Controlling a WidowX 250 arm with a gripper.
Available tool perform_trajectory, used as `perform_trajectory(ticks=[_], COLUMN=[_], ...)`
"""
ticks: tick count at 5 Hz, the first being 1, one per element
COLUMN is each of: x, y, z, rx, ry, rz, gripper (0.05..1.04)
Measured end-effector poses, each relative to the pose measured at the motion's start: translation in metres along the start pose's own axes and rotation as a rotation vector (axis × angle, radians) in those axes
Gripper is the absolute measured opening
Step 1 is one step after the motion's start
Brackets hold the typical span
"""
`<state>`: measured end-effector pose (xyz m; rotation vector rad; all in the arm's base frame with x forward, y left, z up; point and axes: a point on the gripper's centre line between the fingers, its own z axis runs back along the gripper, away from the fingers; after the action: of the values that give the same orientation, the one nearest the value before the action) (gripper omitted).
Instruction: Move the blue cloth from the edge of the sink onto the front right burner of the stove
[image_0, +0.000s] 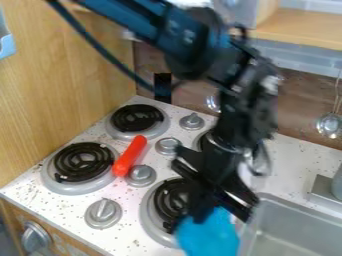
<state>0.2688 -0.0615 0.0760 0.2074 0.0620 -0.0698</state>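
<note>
The black gripper (217, 207) hangs over the front right burner, beside the sink's left edge, pointing down. It is shut on a bright blue object (209, 235), which hangs below it at the bottom of the view and covers part of that burner's right side. What the blue object is, I cannot tell. To the left, a long orange-red object (130, 156) lies at a slant between the left burner and two silver knobs.
Black coil burners (83, 162) and silver knobs (103, 213) stand on the speckled white stovetop (63, 206). A metal sink (284, 225) lies at the lower right, with a grey fixture (327, 189) behind it. A wooden wall (60, 85) borders the left; ladles (329, 125) hang at the back.
</note>
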Motion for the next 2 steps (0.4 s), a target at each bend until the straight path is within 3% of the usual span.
perform_trajectory(ticks=[2], x=[-0.003], y=[0.044], z=[0.003], rx=[0.077], ry=[0.028], rz=[0.022], gripper=[0.075])
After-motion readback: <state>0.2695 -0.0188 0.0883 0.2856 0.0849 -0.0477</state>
